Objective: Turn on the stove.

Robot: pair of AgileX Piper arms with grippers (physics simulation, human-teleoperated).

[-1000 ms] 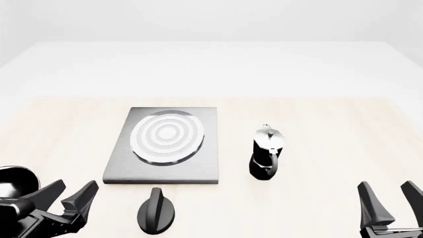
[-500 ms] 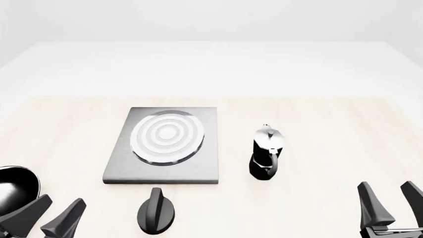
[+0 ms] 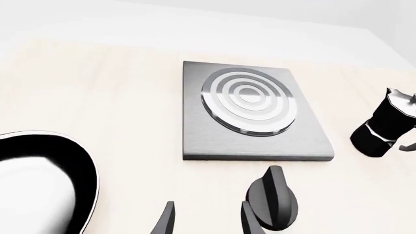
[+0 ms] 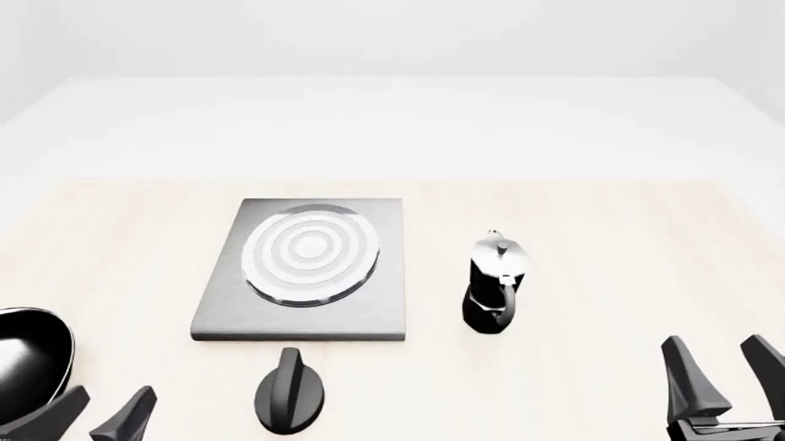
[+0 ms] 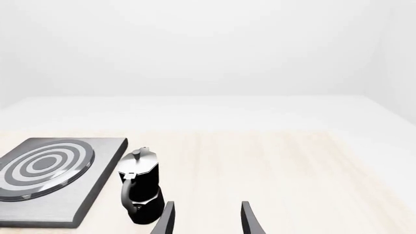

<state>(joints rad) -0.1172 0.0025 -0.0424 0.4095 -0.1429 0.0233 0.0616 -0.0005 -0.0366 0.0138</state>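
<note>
Stove: a flat grey metal slab with concentric burner rings is being shown lying flat on the pale wooden table, left of centre in the front view.

Knob: a black round dial with a raised ridge is being shown on the table just in front of the slab's near edge, apart from it. In the left wrist view it is being seen just beside one fingertip, with no contact visible.

Moka pot: being shown upright, near the slab's right side, not touching it.

Black bowl-like vessel: being shown at the near left edge, partly cropped.

Left gripper: being held low at the near left corner, fingers spread apart, nothing being gripped.

Right gripper: being held at the near right corner, well apart from the pot, fingers spread apart, nothing being gripped.
</note>
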